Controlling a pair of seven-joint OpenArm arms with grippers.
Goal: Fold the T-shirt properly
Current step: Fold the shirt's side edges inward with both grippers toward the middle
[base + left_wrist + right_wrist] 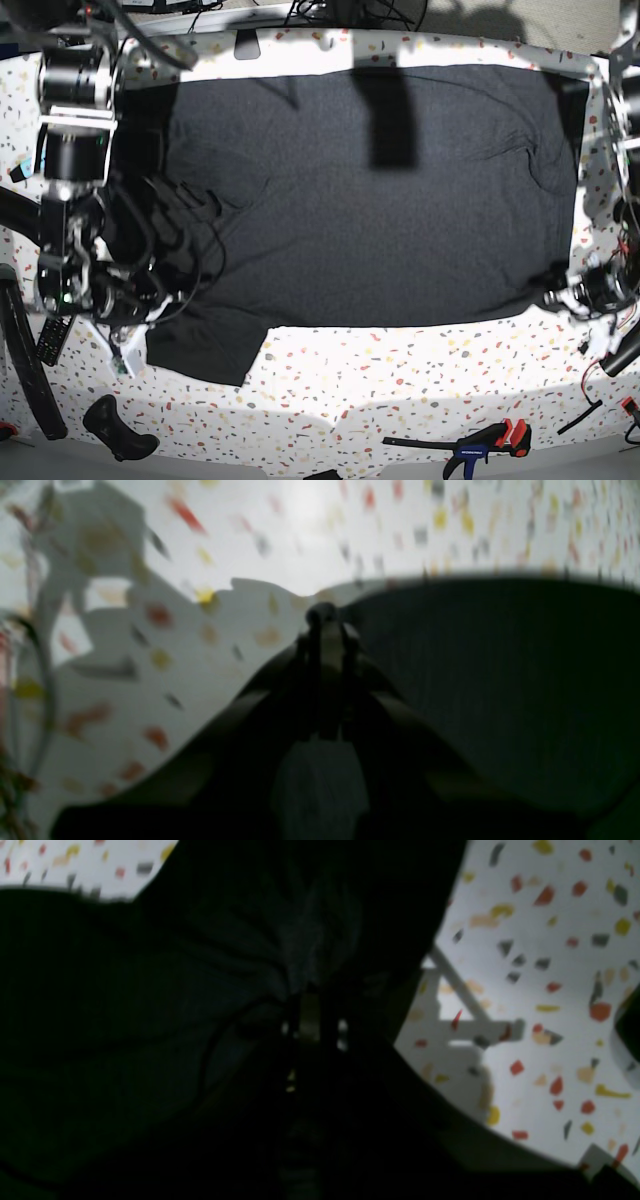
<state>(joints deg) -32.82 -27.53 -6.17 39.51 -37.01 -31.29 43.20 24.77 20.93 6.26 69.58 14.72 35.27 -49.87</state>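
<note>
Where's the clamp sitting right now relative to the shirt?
In the base view the clamp lies on the speckled table near the bottom edge, right of centre, below the T-shirt and apart from its lower hem.

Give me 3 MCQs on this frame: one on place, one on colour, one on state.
1. Where in the base view does the clamp lie?
A. on the shirt
B. on the table below the shirt
C. above the shirt

2. What colour is the T-shirt?
A. white
B. red
C. dark charcoal

3. How is the left gripper?
A. shut on the T-shirt
B. open above it
C. holding a clamp

Key: 1 B, it rests on the speckled table near the bottom edge. 2 C, the spread fabric is dark throughout. 3 A, left wrist view shows its jaws pinched together on dark fabric.
</note>
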